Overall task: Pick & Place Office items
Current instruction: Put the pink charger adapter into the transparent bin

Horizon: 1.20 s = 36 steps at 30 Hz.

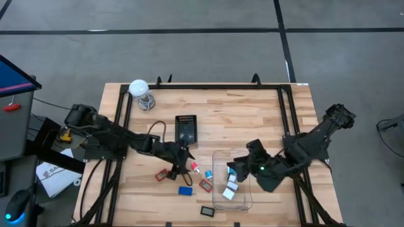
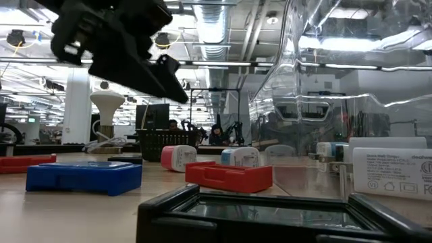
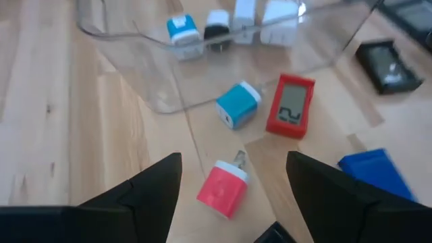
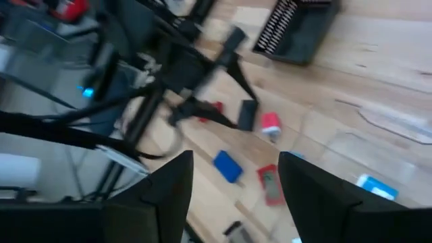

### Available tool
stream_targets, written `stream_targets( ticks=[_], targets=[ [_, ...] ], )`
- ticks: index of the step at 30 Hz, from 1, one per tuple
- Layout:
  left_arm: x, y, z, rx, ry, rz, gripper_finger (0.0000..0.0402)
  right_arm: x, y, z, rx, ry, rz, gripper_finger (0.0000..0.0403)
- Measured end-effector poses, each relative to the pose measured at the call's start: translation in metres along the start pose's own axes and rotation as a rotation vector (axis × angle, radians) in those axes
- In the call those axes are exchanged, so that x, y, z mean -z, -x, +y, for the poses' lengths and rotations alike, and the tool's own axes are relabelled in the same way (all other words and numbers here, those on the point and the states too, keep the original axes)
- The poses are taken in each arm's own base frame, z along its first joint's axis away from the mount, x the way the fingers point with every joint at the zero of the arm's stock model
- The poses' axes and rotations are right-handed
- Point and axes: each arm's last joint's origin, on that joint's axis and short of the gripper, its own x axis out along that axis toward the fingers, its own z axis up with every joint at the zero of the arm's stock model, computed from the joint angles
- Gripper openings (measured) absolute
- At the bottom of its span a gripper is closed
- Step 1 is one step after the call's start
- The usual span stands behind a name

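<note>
Pink plastic cube [image 3: 223,189] btwn open left pincer [image 3: 233,196], wood table [image 3: 61,121]

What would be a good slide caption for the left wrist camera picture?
Open left gripper hovering over a red cube, with a cyan cube and red rectangle beside the clear box.

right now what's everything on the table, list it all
clear plastic box: 1, transparent, front right of table
cubes in box: several, white and cyan, inside it
red cube: 1, beside box
cyan cube: 1, just outside box wall
red rectangles: 2 or 3, flat, left of box
blue rectangle: 1, front centre
black rectangles: 2, front edge and near red cube
black mesh tray: 1, centre
white ball on coil: 1, back left
left pincer: open, over red cube
right pincer: open, over box
</note>
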Motion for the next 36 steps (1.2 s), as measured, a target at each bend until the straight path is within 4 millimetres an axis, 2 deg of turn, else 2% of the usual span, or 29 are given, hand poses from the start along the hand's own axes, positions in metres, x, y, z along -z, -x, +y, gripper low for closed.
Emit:
stream_targets(
  ticks=[6, 13, 18, 26, 31, 36],
  targets=[
    [0.002, -0.025, 0.003, 0.028, -0.009, 0.040, 0.0264, -0.008, 0.022, -0.001, -0.058, -0.038, -0.064, 0.0225],
    [0.017, -0.043, 0.008, 0.041, -0.004, 0.105, 0.0264, -0.017, 0.037, -0.003, -0.097, -0.050, -0.100, 0.0228],
    [0.022, -0.047, 0.013, 0.048, 0.012, 0.123, 0.0264, -0.019, 0.038, -0.004, -0.097, -0.049, -0.110, 0.0228],
    [0.034, -0.058, 0.009, 0.101, 0.018, 0.166, 0.0261, -0.019, 0.038, -0.003, -0.097, -0.049, -0.110, 0.0228],
    [0.033, -0.061, 0.009, 0.093, 0.033, 0.134, 0.0227, -0.019, 0.039, -0.003, -0.098, -0.051, -0.109, 0.0228],
    [0.032, -0.061, 0.013, 0.080, 0.097, 0.124, 0.0159, -0.019, 0.039, -0.003, -0.098, -0.051, -0.109, 0.0228]
  ],
)
